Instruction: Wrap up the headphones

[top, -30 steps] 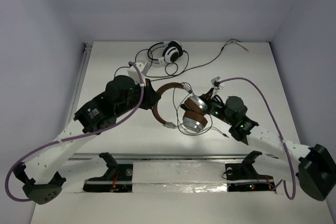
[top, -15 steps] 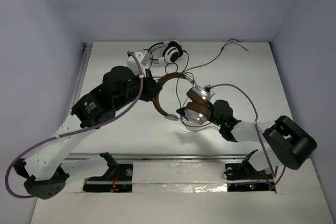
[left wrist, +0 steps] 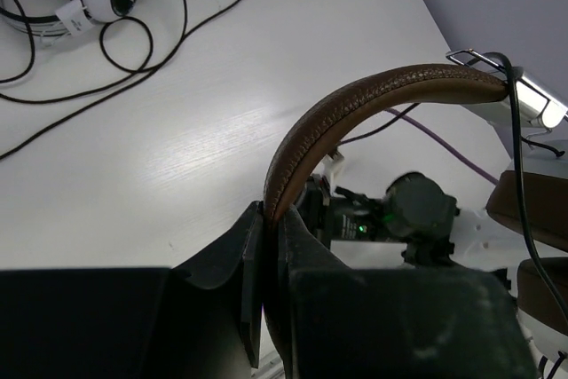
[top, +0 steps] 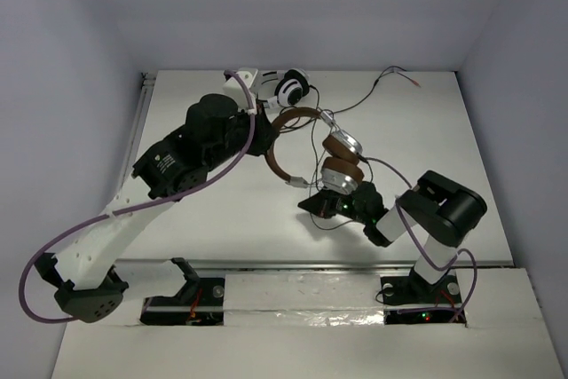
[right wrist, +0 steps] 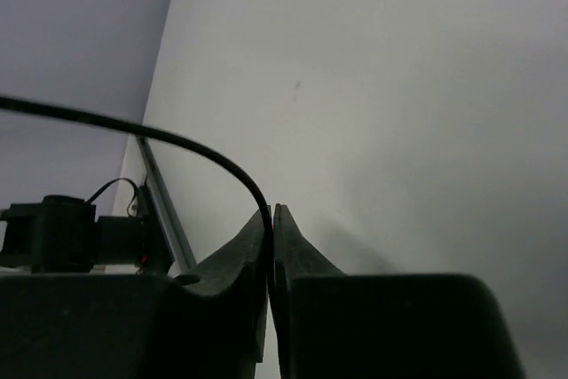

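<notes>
As my left fingers (left wrist: 259,237) clamp the headband (left wrist: 373,95), holding the headphones (top: 340,173) over the table (top: 222,219), my right fingers (right wrist: 262,237) pinch the cable (right wrist: 177,144) below the earcups. Wrapping looks barely begun. Next, the cable needs winding round the headphones, kept taut.

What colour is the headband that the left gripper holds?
Brown; the headband shows best in the left wrist view.

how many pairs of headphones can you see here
2. The brown leather headphones are mid-scene, headband clamped in the left tool, thin black cable pinched in the right tool; the white-and-black headphones lie at the far side. None looks hidden.
</notes>
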Controlling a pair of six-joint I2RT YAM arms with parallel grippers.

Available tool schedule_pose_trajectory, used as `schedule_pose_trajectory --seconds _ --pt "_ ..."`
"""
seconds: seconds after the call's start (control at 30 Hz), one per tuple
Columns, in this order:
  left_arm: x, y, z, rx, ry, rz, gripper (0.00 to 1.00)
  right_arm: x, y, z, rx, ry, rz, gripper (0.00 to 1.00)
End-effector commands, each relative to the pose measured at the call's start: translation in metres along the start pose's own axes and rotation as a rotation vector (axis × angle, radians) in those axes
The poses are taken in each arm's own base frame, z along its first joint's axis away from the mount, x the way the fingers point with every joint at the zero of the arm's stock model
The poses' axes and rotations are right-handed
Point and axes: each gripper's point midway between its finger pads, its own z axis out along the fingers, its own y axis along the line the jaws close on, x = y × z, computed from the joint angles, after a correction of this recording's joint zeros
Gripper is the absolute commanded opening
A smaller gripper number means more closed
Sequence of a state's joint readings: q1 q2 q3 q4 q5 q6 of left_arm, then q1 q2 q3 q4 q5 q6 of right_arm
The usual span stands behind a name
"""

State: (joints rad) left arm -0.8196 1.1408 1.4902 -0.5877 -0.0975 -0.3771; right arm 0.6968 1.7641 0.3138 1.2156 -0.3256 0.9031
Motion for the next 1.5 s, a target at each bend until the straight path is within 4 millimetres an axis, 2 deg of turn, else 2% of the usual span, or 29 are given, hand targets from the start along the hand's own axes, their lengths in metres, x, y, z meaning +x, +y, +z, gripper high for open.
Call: schedule_pose_trajectory --seconds 0.0,0.07,0.13,0.17,0.2,0.27,0.37,0.4,0.47,0.5,0.57,0.6,0.63,0.67,0.7,0.83,0.87,0.93,0.97,1.0,1.03,1.07,1.1,1.17,1.2,1.23,1.27,1.3,1.47 --pt "-0.053 -0.002 0.0 -0.017 -0.163 -0.036 0.0 -0.011 0.052 -0.005 -0.167 -0.069 -0.069 0.07" --pt "-0.061 0.015 0.014 -0.107 -0.182 -0.037 0.0 0.0 0.064 -0.013 -0.181 -0.054 -0.089 0.01" --pt "-0.066 0.03 0.027 -0.164 -0.188 -0.045 0.0 0.01 0.058 -0.015 -0.122 -0.037 -0.092 0.0" --pt "-0.07 0.034 0.032 -0.167 -0.199 -0.06 0.0 0.017 0.069 -0.018 -0.136 -0.024 -0.113 0.0" --pt "-0.073 0.047 0.037 -0.186 -0.207 -0.083 0.0 0.023 0.061 -0.017 -0.076 -0.009 -0.112 0.0" --pt "-0.071 0.051 0.051 -0.16 -0.214 -0.131 0.0 0.039 0.072 -0.019 -0.086 0.028 -0.128 0.0" --pt "-0.066 0.069 0.065 -0.185 -0.239 -0.199 0.0 0.051 0.085 -0.02 -0.079 0.046 -0.14 0.0" --pt "-0.065 0.069 0.067 -0.179 -0.245 -0.212 0.0 0.066 0.086 -0.022 -0.056 0.082 -0.15 0.0" --pt "-0.064 0.083 0.071 -0.232 -0.274 -0.234 0.0 0.071 0.101 -0.024 -0.068 0.091 -0.16 0.0" --pt "-0.062 0.089 0.072 -0.256 -0.279 -0.235 0.0 0.086 0.098 -0.028 -0.028 0.127 -0.174 0.0" --pt "-0.056 0.106 0.075 -0.343 -0.288 -0.233 0.0 0.089 0.12 -0.033 -0.04 0.128 -0.189 0.0" --pt "-0.052 0.112 0.076 -0.368 -0.285 -0.228 0.0 0.095 0.109 -0.037 0.039 0.146 -0.211 0.0" --pt "-0.047 0.119 0.076 -0.404 -0.282 -0.223 0.0 0.105 0.118 -0.043 0.037 0.171 -0.227 0.0" --pt "-0.034 0.126 0.076 -0.424 -0.263 -0.218 0.0 0.096 0.138 -0.047 0.016 0.147 -0.229 0.0" --pt "-0.027 0.13 0.076 -0.438 -0.256 -0.218 0.0 0.097 0.128 -0.053 0.085 0.161 -0.252 0.0" --pt "0.013 0.146 0.071 -0.532 -0.226 -0.195 0.0 0.081 0.152 -0.07 0.118 0.179 -0.287 0.0" --pt "0.034 0.151 0.072 -0.557 -0.191 -0.185 0.0 0.078 0.154 -0.074 0.133 0.192 -0.301 0.0" --pt "0.059 0.145 0.073 -0.57 -0.15 -0.16 0.0 0.066 0.17 -0.083 0.144 0.21 -0.339 0.0" --pt "0.079 0.149 0.073 -0.598 -0.117 -0.153 0.0 0.063 0.173 -0.087 0.153 0.218 -0.356 0.0" --pt "0.09 0.149 0.072 -0.605 -0.099 -0.145 0.0 0.06 0.167 -0.094 0.195 0.242 -0.399 0.0" --pt "0.101 0.143 0.072 -0.598 -0.078 -0.129 0.0 0.048 0.182 -0.096 0.188 0.222 -0.406 0.0" --pt "0.116 0.148 0.067 -0.624 -0.049 -0.112 0.0 0.043 0.182 -0.099 0.209 0.218 -0.422 0.0" --pt "0.122 0.147 0.065 -0.628 -0.041 -0.115 0.0 0.036 0.175 -0.103 0.254 0.212 -0.464 0.0" --pt "0.131 0.139 0.059 -0.596 -0.023 -0.102 0.0 0.021 0.181 -0.106 0.282 0.174 -0.495 0.0" --pt "0.141 0.14 0.056 -0.598 0.005 -0.088 0.0 0.013 0.173 -0.11 0.333 0.159 -0.538 0.0" --pt "0.143 0.136 0.054 -0.58 0.019 -0.084 0.0 0.008 0.171 -0.11 0.36 0.153 -0.563 0.0" --pt "0.147 0.131 0.049 -0.569 0.041 -0.066 0.0 -0.001 0.178 -0.111 0.366 0.129 -0.577 0.0" --pt "0.15 0.128 0.048 -0.555 0.057 -0.052 0.0 -0.011 0.172 -0.113 0.411 0.11 -0.613 0.0" --pt "0.17 0.114 0.038 -0.501 0.19 0.059 0.0 -0.051 0.169 -0.116 0.5 0.038 -0.665 0.0"
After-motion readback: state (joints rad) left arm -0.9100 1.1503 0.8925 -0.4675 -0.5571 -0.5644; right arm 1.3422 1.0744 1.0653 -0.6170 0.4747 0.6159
